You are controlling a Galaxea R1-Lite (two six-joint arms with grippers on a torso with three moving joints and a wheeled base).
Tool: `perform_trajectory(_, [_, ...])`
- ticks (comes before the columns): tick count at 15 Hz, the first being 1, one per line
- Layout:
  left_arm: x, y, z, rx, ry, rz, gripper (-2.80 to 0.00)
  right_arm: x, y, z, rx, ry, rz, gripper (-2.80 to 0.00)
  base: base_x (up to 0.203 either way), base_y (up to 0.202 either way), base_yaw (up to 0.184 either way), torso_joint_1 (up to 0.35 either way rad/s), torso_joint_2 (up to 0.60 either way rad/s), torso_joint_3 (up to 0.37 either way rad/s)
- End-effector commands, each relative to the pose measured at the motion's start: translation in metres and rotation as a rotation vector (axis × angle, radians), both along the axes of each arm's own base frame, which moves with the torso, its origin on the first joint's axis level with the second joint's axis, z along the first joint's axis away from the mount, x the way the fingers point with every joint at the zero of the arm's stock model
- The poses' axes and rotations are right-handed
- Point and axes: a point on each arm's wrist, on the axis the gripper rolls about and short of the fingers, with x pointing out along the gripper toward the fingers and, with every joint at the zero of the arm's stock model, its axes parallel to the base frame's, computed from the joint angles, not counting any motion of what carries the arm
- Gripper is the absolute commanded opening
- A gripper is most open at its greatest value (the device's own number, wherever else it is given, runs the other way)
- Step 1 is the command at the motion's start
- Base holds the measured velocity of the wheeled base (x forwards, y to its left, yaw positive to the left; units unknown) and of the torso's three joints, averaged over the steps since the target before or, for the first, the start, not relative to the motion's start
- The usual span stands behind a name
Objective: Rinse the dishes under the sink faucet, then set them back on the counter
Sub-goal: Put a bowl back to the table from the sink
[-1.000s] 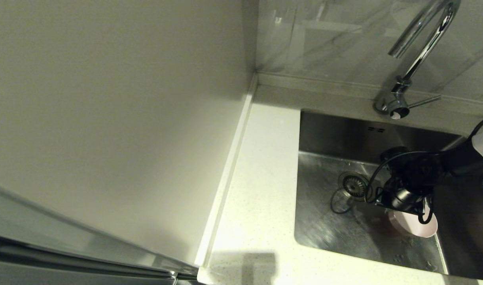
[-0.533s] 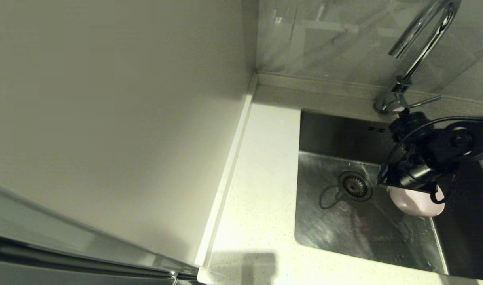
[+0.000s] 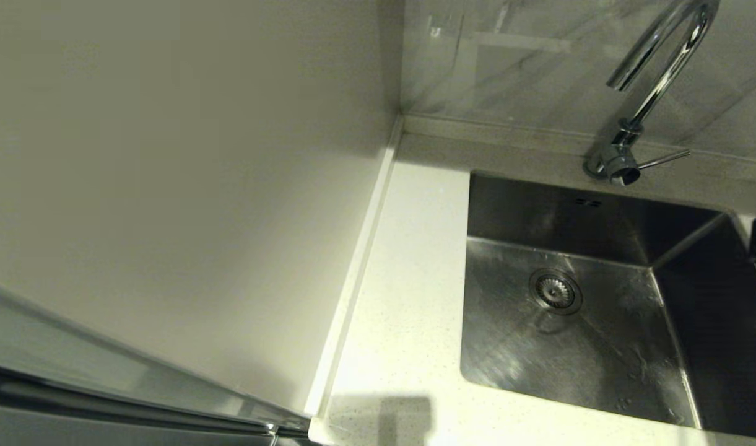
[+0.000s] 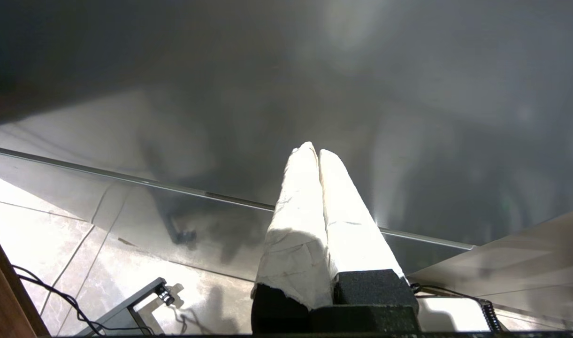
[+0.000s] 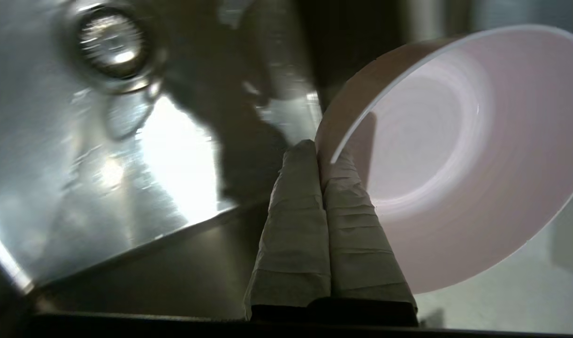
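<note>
Lifted clear of the sink point(image 3: 576, 347), the right gripper point(image 5: 320, 151) has carried the pink bowl point(image 5: 455, 159) out past the basin's right edge.
Its fingers point(image 5: 293, 220) pinch the bowl's rim above the steel wall; the left gripper point(image 4: 318, 152) hangs parked, fingers pressed together.

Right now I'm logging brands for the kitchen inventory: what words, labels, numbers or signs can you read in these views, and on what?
None readable: no text shows on the faucet, the sink, the counter, or the pink bowl held by the right gripper.
</note>
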Motion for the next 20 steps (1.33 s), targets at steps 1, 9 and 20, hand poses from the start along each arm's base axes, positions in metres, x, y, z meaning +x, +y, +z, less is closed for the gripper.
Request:
perform_trajectory(1, [0.000,0.000,0.000,-0.001,-0.003,0.000,-2.80,-0.015,-0.036,0.001,-0.005,0.012,-0.144,-2.80,0.000,0.000,0.000,0.000,0.00,0.000])
perform_trajectory(9, [0.000,0.000,0.000,0.000,-0.003,0.000,-2.80,-0.020,-0.121,-0.072,0.134,0.028,-0.336,-2.80,0.000,0.000,0.000,0.000,0.00,0.000])
perform_trajectory(20, [0.000,0.000,0.000,-0.001,-0.004,0.000,-2.80,-0.011,-0.152,-0.096,0.144,0.039,-0.402,0.00,0.000,0.000,0.000,0.000,0.00,0.000])
